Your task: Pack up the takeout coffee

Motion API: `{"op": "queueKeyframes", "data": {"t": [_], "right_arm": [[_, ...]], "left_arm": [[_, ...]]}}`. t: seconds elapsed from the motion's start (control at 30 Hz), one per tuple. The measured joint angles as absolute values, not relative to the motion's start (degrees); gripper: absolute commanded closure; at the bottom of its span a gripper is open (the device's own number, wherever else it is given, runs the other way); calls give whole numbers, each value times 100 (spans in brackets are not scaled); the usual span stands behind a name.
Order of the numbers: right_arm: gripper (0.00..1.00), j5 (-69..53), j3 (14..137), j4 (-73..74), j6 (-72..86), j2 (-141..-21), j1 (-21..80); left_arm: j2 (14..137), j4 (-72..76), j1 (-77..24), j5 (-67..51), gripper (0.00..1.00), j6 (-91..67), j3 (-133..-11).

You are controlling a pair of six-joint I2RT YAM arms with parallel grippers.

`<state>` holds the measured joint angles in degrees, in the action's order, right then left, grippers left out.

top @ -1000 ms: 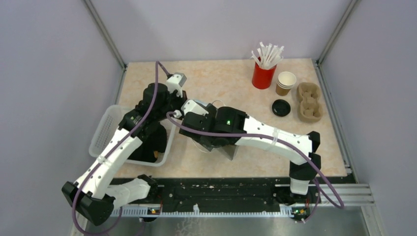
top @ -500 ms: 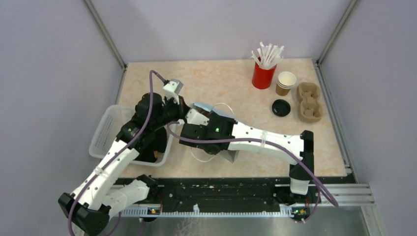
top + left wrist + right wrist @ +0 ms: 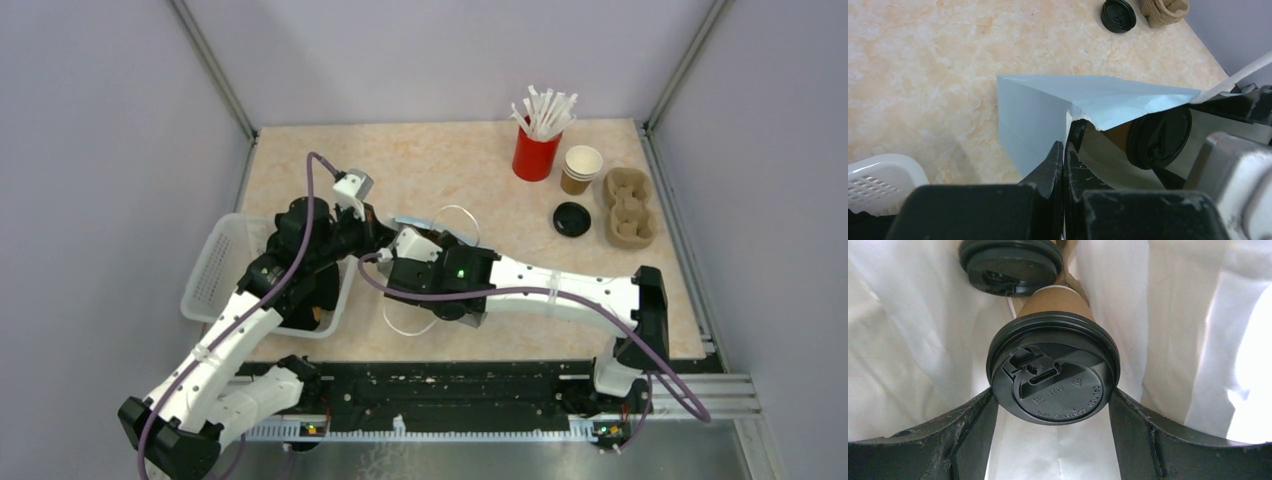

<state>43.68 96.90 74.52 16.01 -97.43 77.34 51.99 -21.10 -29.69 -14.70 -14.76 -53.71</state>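
The pale blue bag stands open on the table, white inside. My left gripper is shut on the torn edge of its mouth. My right gripper is inside the bag, shut on a brown kraft coffee cup with a black lid; its fingers press both sides of the lid. That cup also shows through the bag's mouth in the left wrist view. A second lidded cup sits deeper in the bag. In the top view the arms cover most of the bag.
A red cup of white straws, an open kraft cup, a loose black lid and a cardboard cup carrier stand at the back right. A white basket sits at the left, under my left arm.
My left gripper has stayed almost still at the bag's edge. My right wrist moved down further into the bag's mouth.
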Motion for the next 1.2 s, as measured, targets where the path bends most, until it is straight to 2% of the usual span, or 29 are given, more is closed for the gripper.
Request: {"op": "queueKeyframes", "data": {"t": [1.2], "right_arm": [[40, 3918, 8444, 6316, 707, -9596, 7091]], "left_arm": [[5068, -2060, -2995, -1824, 100, -1184, -5155]]}}
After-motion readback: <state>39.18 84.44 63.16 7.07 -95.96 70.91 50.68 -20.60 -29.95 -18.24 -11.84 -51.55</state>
